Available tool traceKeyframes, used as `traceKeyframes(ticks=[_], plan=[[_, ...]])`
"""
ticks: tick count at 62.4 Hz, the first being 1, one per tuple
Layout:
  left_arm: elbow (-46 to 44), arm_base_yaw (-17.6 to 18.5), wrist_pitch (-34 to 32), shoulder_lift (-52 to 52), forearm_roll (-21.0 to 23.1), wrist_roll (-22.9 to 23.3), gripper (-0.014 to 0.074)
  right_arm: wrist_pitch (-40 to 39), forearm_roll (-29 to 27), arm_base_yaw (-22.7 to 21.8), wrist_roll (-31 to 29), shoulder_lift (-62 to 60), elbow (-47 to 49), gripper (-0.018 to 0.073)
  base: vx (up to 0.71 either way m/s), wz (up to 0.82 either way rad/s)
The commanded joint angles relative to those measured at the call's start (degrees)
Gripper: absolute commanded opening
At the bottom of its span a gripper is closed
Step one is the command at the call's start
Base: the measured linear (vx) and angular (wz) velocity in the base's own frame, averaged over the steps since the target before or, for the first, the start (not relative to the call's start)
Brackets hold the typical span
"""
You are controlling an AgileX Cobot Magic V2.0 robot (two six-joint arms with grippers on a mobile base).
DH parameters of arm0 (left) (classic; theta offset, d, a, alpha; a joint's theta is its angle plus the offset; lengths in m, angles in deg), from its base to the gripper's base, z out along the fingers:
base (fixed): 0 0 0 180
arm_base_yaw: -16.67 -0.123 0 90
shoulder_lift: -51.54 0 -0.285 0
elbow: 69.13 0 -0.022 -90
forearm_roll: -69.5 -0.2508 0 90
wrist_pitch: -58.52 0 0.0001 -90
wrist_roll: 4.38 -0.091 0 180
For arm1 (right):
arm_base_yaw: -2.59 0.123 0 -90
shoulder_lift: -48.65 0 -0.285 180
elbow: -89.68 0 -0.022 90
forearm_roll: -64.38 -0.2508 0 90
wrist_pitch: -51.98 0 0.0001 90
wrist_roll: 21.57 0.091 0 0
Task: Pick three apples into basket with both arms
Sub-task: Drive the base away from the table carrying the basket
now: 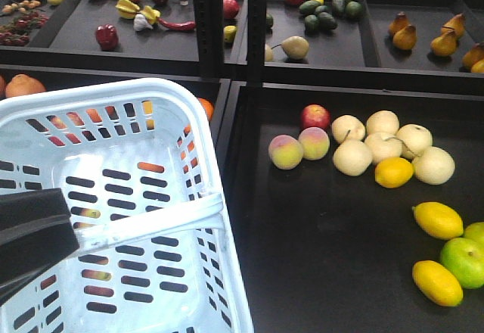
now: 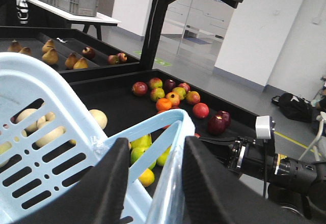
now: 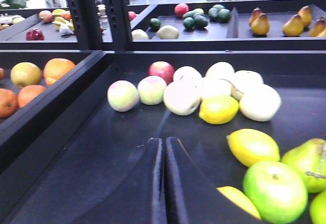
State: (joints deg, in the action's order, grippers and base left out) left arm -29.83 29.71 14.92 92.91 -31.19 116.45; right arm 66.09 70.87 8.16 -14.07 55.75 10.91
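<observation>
Black rack (image 1: 227,45) with fruit trays on two levels. Behind it, on the left wrist view, is a white-walled hall and a glass door (image 2: 204,25); its lettering is too small for me to read.

The basket (image 1: 98,89) fills the lower left of the front view, above the tray of oranges (image 1: 206,107). Inside it I see only the slotted floor.

The left gripper (image 1: 30,234) sits at the swing handle (image 1: 166,216). On its own camera the fingers (image 2: 109,183) stand apart on either side of that handle, and both press against it.

The right gripper (image 3: 163,141) hangs over the bare tray floor (image 3: 91,173), jaws together with a thin seam between them.

Apples:
- One red apple (image 1: 315,116) lies in the right tray, touching a peach (image 1: 314,143) in front of it.
- Two dark red apples (image 2: 218,123) lie side by side at the tray edge beyond the basket, on the left wrist view.

A lemon (image 3: 219,109) rests against the pale fruit ahead of the right gripper.
</observation>
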Motion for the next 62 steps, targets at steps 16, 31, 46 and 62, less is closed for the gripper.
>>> traceKeyframes(ticks=[16,31,46,62], plan=[[-1.63,0.20,2.51,-0.04,-1.16,1.08,-0.0007,-4.20,0.62,0.06,-0.44,-0.67,-0.82,-0.0005,-0.04,0.21],[-1.63,0.20,2.51,-0.04,-1.16,1.08,-0.0007,-4.20,0.62,0.06,-0.44,-0.67,-0.82,-0.0005,-0.06,0.29],[-1.63,0.20,2.56,-0.04,-1.16,1.08,-0.0007,-4.20,0.62,0.06,-0.44,-0.67,-0.82,-0.0005,-0.10,0.38],[-1.63,0.20,2.56,-0.04,-1.16,1.08,-0.0007,-4.20,0.62,0.06,-0.44,-0.67,-0.82,-0.0005,-0.12,0.48]])
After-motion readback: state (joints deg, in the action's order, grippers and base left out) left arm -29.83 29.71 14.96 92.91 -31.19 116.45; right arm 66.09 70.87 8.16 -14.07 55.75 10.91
